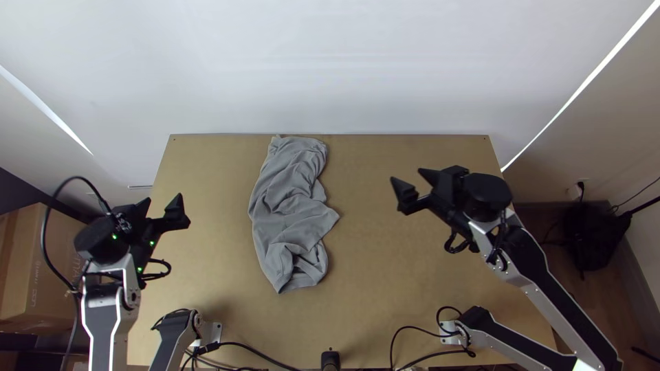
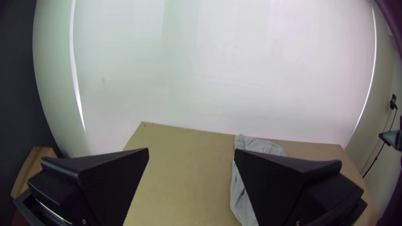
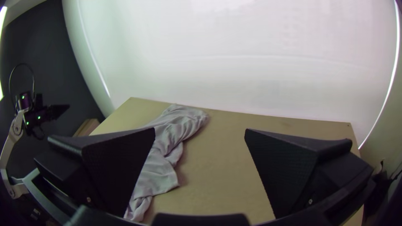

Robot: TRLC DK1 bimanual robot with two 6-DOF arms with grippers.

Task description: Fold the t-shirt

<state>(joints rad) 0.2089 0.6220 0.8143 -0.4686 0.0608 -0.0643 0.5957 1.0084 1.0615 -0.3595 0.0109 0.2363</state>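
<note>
A grey shirt (image 1: 285, 206) lies on a light wooden table (image 1: 371, 282), left of the table's middle. It is a long, narrow, rumpled heap, its far end at the table's far edge and its near end stopping short of the table's near edge. Creases run all through it, and one corner pokes out toward the table's right side; how many layers it has, I cannot tell. Two robot arms reach up from the table's near side. The left gripper (image 1: 163, 201) is over the table's left edge, its tips pointing toward the far side. In its own wrist view, the left gripper (image 2: 191, 150) has its two wide black fingers spread well apart. The right gripper (image 1: 407, 176) is above the right half of the table, nearer the far edge than the near one, pointing toward the far left. From its own wrist, the right gripper (image 3: 200, 129) likewise shows its fingers wide apart. Both grippers are clear of the cloth. Black cables (image 1: 258, 352) curl along the table's near edge, where a small black device (image 1: 331, 358) sits near the middle. A pale wall (image 1: 330, 69) rises behind the table, a cardboard box (image 1: 51, 275) is beyond its left side, and a black bag-like shape (image 1: 592, 237) is beyond its right.
</note>
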